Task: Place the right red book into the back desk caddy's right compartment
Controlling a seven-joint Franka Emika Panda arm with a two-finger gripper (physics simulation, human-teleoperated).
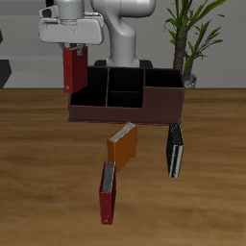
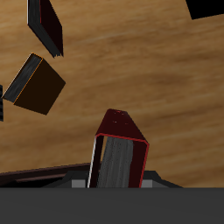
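Gripper (image 1: 74, 45) | closed on right red book (image 1: 74, 68) | above back desk caddy (image 1: 144, 108)

Table (image 1: 38, 144): wood grain, warm brown, kinda satin sheen. Back desk caddy (image 1: 125, 113): dark maroon-brown, matt, plasticky look. Right red book (image 2: 118, 144): smooth red cover, pale paper page edges showing. Orange book (image 1: 123, 146): flat matt cover. Gripper (image 1: 75, 48): light grey, smooth plastic-or-metal shell, can't tell which.

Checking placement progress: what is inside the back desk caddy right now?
The back desk caddy shows only dark dividers and bare cells. The red book hangs in the gripper above one end bay, hiding part of it.
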